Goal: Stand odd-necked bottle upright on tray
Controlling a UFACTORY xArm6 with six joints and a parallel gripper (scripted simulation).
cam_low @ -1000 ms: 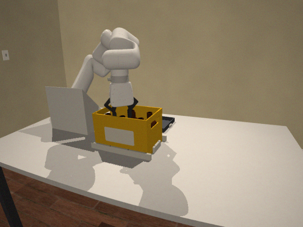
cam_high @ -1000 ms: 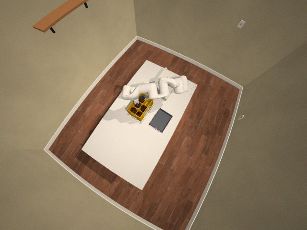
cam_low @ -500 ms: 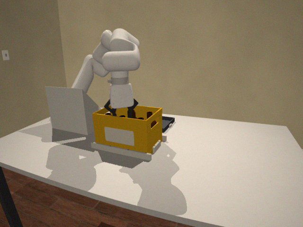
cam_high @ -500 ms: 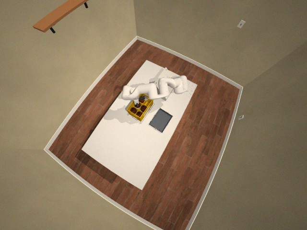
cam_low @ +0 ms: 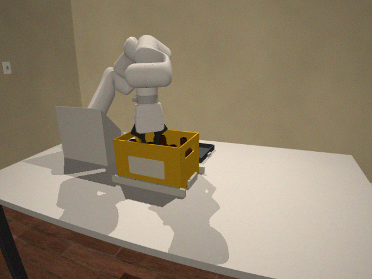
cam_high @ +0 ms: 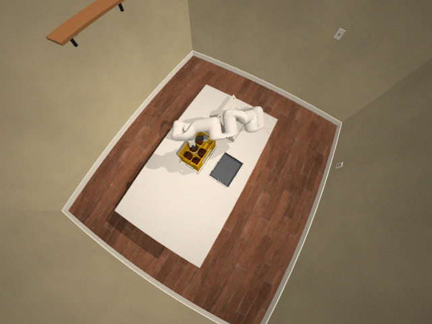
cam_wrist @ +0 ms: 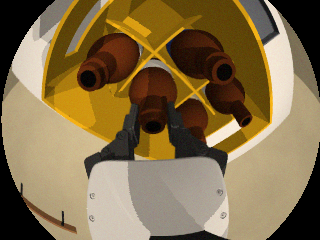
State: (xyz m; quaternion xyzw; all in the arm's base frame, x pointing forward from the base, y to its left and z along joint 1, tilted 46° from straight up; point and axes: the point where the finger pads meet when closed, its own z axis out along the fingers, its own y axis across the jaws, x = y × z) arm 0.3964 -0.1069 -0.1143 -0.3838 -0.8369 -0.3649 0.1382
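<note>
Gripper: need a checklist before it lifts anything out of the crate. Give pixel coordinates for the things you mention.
1. Gripper (cam_high: pixel 194 146) (cam_low: pixel 150 140) (cam_wrist: pixel 153 111) fingers either side of middle bottle's (cam_wrist: pixel 152 90) neck: ok
2. Firm contact on both sides: cannot tell
3. That neck is the odd one: cannot tell
4. All five bottles (cam_high: pixel 187 155) (cam_low: pixel 163 140) (cam_wrist: pixel 195 50) in crate (cam_high: pixel 198 166) (cam_low: pixel 122 156) (cam_wrist: pixel 265 75): ok
5. Tray (cam_high: pixel 226 169) (cam_low: pixel 206 149) (cam_wrist: pixel 260 17) free of bottles: ok
6. Crate level on table (cam_high: pixel 174 209) (cam_low: pixel 270 195): ok

The white gripper with black fingers (cam_high: pixel 193 146) (cam_low: pixel 149 141) is a little lower than one second ago. Its fingers now stand closer together, on both sides of the neck of one brown bottle (cam_low: pixel 150 143) (cam_wrist: pixel 153 89).
</note>
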